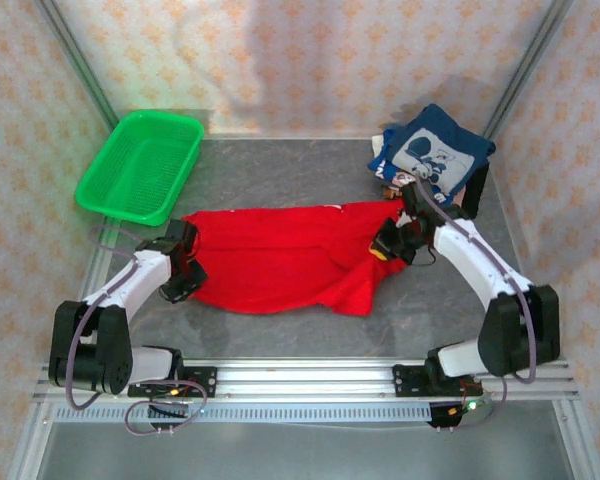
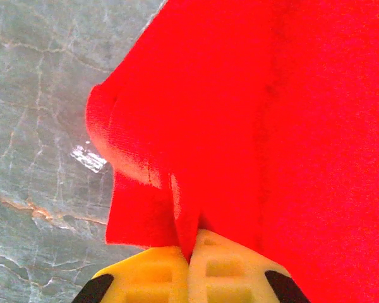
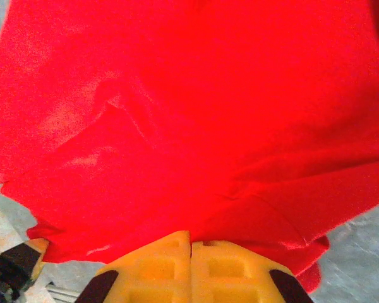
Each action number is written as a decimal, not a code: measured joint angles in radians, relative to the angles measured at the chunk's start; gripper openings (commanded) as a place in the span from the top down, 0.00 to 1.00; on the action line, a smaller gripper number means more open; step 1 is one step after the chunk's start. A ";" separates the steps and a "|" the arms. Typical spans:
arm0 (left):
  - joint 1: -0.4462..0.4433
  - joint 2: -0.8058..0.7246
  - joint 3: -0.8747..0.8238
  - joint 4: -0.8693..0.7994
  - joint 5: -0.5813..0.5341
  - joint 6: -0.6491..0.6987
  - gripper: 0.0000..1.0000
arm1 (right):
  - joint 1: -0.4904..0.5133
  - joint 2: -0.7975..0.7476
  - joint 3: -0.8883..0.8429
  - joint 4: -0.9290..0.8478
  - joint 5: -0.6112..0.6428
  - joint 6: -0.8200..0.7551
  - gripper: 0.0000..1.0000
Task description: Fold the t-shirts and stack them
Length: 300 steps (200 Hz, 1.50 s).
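We work over a grey surface (image 1: 280,165) with the red t-shirt (image 1: 280,260) spread crosswise at its middle, flat for the most part and rumpled along its near right hem. The green basket (image 1: 140,165) sits at the far left corner, apart from the cloth. A folded navy t-shirt (image 1: 435,150) rests at the far right corner on top of other cloth. The left pincer (image 2: 189,252) is clamped on a pinched ridge at the red t-shirt's left edge, and the right pincer (image 3: 191,243) has its pads pressed together on the right edge. We judge that the first fold of the red t-shirt is in hand, with both ends gripped and the cloth already laid over into a long strip. The next move calls for opening both pincers and letting go of the cloth.
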 measured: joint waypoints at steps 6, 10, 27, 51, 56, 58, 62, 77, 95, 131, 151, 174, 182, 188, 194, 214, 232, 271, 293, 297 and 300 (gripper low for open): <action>0.000 0.003 0.002 0.000 -0.003 0.005 0.94 | 0.000 0.027 0.023 0.000 -0.011 -0.005 0.96; 0.000 0.005 0.002 0.000 -0.005 0.005 0.94 | 0.000 0.049 0.039 0.003 -0.019 -0.009 0.95; 0.000 0.006 0.003 0.000 -0.010 0.008 0.94 | 0.000 0.127 0.093 0.013 -0.051 -0.016 0.92; 0.000 0.006 0.007 -0.002 -0.013 0.010 0.90 | 0.003 0.241 0.158 0.041 -0.090 -0.018 0.76; 0.000 0.006 0.007 -0.002 -0.013 0.011 0.89 | 0.005 0.263 0.169 0.050 -0.098 -0.012 0.72; 0.000 0.006 0.007 -0.002 -0.013 0.011 0.88 | 0.005 0.272 0.174 0.053 -0.104 -0.018 0.70; 0.000 0.006 0.007 -0.002 -0.013 0.013 0.87 | 0.007 0.286 0.181 0.062 -0.108 -0.012 0.66; 0.000 0.006 0.007 -0.003 -0.015 0.016 0.82 | 0.023 0.347 0.220 0.087 -0.139 -0.010 0.55; 0.000 0.006 0.007 -0.004 -0.018 0.016 0.70 | 0.051 0.394 0.264 0.109 -0.157 -0.018 0.45; 0.006 -0.037 0.008 -0.025 -0.018 0.027 0.42 | 0.073 0.305 0.233 0.116 -0.117 -0.034 0.37; 0.017 -0.082 0.008 -0.035 -0.015 0.024 0.34 | 0.062 0.125 0.146 0.085 -0.072 -0.050 0.35; 0.026 -0.120 0.008 -0.044 -0.007 0.018 0.30 | 0.034 -0.113 -0.002 0.076 -0.049 -0.058 0.37; 0.026 -0.128 0.008 -0.046 -0.002 0.014 0.29 | 0.020 -0.171 -0.068 0.076 -0.048 -0.058 0.38; 0.026 -0.134 0.008 -0.048 0.001 0.013 0.28 | 0.009 -0.199 -0.116 0.076 -0.047 -0.058 0.39; 0.026 -0.140 0.008 -0.049 0.008 0.013 0.27 | -0.002 -0.213 -0.164 0.080 -0.047 -0.060 0.39; 0.026 -0.172 0.008 -0.051 0.020 0.013 0.25 | -0.025 -0.182 -0.306 0.115 -0.040 -0.067 0.44; 0.026 -0.205 0.010 -0.052 0.033 0.014 0.25 | -0.027 -0.113 -0.374 0.157 -0.038 -0.074 0.50; 0.026 -0.246 0.021 -0.058 0.043 0.016 0.25 | -0.027 0.006 -0.381 0.290 -0.016 -0.087 0.62; 0.028 -0.266 0.020 -0.077 0.043 0.018 0.25 | -0.027 0.047 -0.377 0.327 0.001 -0.104 0.77; 0.030 -0.269 0.020 -0.079 0.043 0.020 0.25 | -0.027 0.047 -0.374 0.329 0.008 -0.101 0.80; 0.032 -0.274 0.019 -0.079 0.043 0.021 0.25 | -0.027 0.048 -0.371 0.330 0.013 -0.109 0.82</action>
